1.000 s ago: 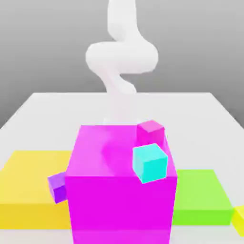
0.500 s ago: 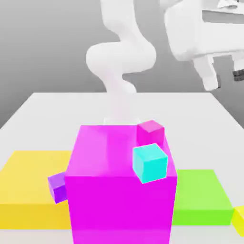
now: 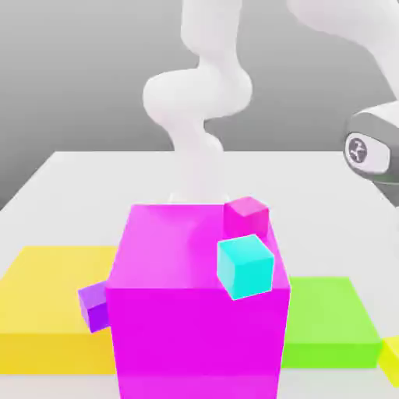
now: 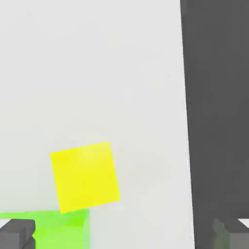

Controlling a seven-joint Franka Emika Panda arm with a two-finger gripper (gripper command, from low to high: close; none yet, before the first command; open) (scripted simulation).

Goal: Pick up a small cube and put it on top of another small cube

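Below our hand camera, we see the small yellow cube (image 4: 85,177) resting on the white table (image 4: 97,73), just beside a flat green slab (image 4: 58,228). Our gripper (image 4: 124,233) hovers above with its fingers (image 4: 17,233) spread wide, holding nothing. From outside, we see a large magenta block (image 3: 195,312) carrying a small cyan cube (image 3: 245,266).

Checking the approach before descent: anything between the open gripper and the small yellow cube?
Nothing visible. In the hand view the small yellow cube lies bare on the white table, beside the green slab. The gripper is open, fingertips apart from the cube.
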